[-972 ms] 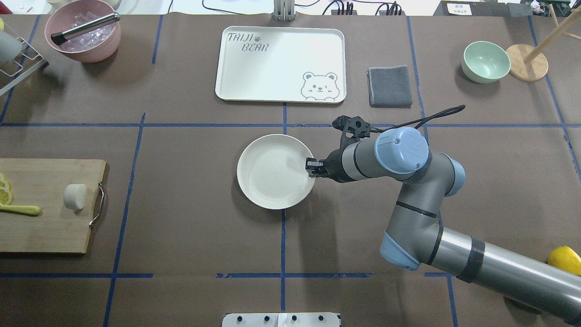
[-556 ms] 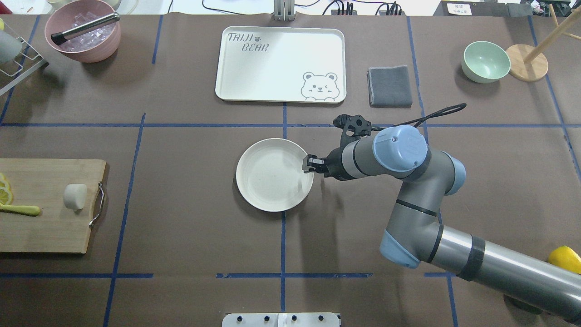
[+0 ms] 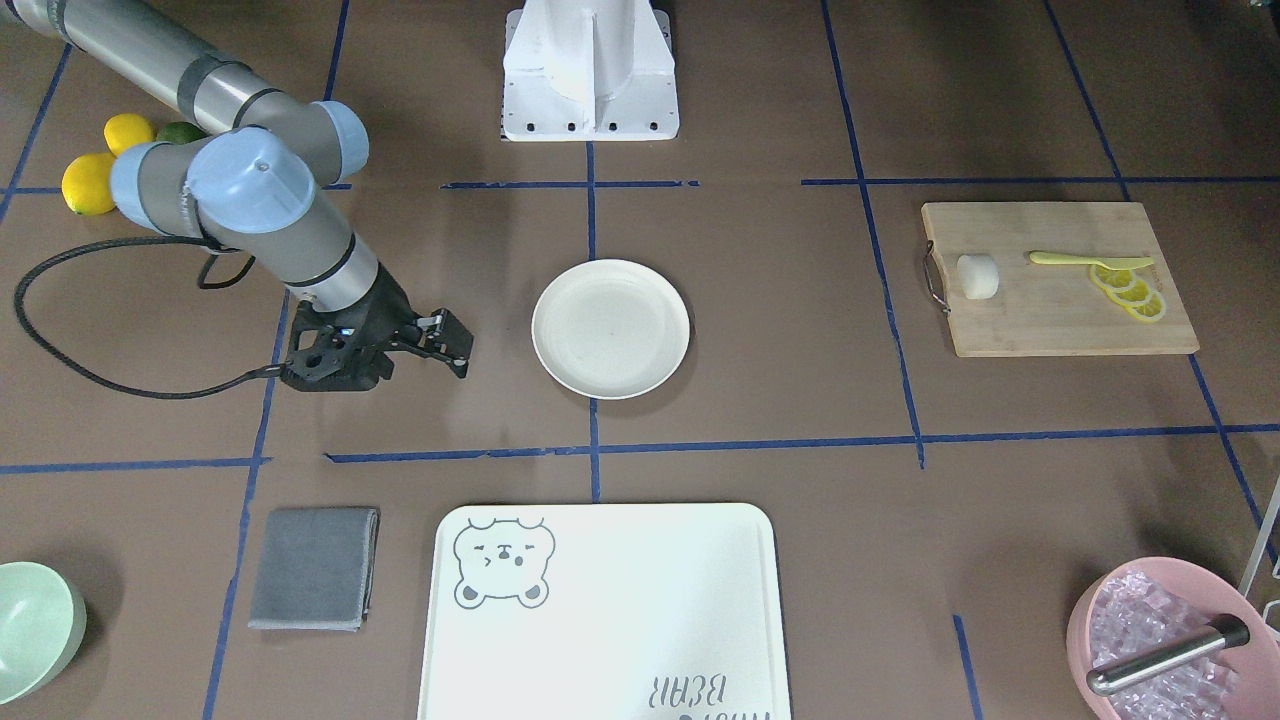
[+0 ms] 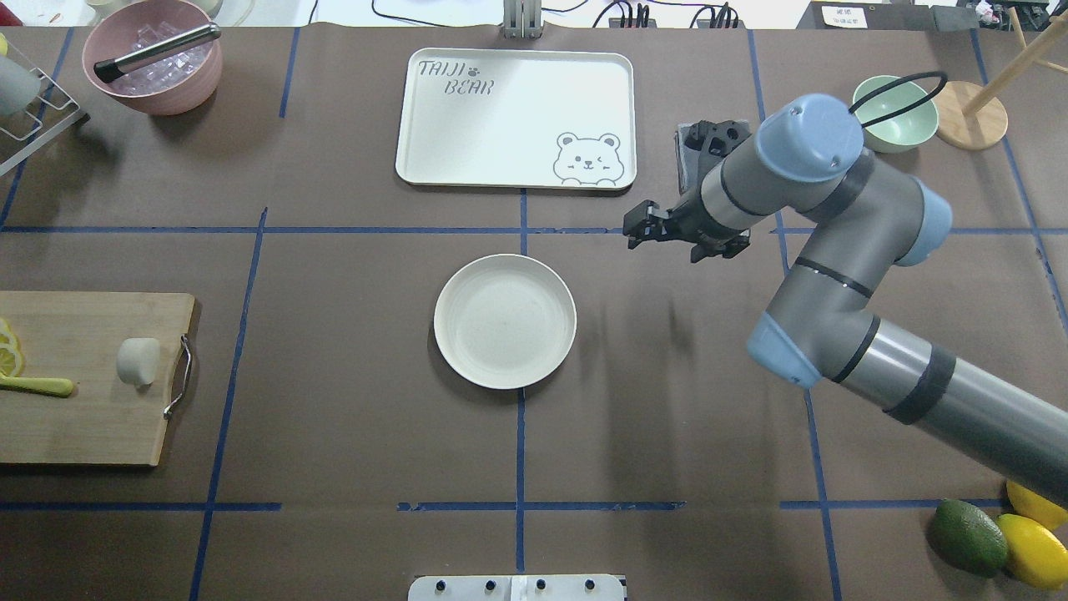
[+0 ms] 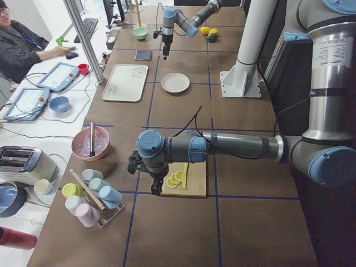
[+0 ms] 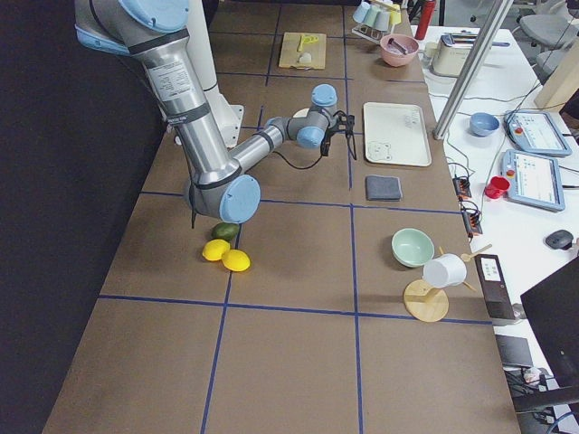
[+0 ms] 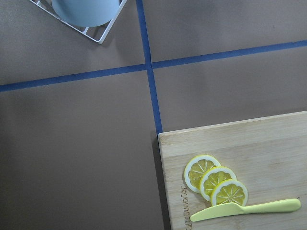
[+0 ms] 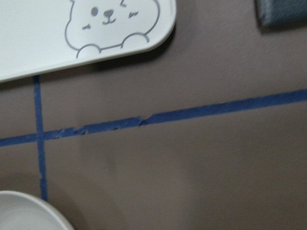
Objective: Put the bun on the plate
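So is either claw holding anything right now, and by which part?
The right claw holds nothing; the bun lies free on the cutting board. The left claw holds nothing either.

the tray [image 4: 517, 125] bears the grey words "taiji bear" in one corner, with a paw print after "taiji"; in the front view they read upside down. a small engraved line runs along the board's [image 7: 259, 143] edge, too small to read.
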You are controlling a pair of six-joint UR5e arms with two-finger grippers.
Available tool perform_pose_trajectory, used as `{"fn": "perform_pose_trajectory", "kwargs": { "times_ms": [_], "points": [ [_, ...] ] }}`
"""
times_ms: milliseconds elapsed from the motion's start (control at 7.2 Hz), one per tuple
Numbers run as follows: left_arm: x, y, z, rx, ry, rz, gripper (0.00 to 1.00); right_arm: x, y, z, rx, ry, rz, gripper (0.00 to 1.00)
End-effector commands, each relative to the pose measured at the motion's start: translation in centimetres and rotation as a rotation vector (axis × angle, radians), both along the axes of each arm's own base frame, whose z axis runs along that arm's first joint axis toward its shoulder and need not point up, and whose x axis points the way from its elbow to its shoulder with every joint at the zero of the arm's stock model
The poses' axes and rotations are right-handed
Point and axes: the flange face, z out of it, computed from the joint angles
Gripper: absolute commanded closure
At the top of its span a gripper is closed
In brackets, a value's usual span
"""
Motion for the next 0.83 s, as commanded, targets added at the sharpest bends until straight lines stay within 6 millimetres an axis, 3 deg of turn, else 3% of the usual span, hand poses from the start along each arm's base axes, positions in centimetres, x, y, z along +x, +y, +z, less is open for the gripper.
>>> {"fn": "perform_pose_trajectory", "kwargs": {
  "times_ms": [0, 417, 694],
  "points": [
    [0.0, -0.1, -0.2, 0.005, 0.000, 0.001, 0.00, 11.6, -3.0, 2.4, 0.067, 0.117, -0.095, 0.00],
    [0.0, -0.1, -0.7, 0.016, 0.000, 0.001, 0.00, 27.3, -2.2, 13.3, 0.194, 0.276, -0.244, 0.00],
    [0.1, -0.3, -1.0, 0.017, 0.000, 0.000, 0.00, 37.6, 0.6, 20.3, 0.238, 0.262, -0.296, 0.00]
  ]
}}
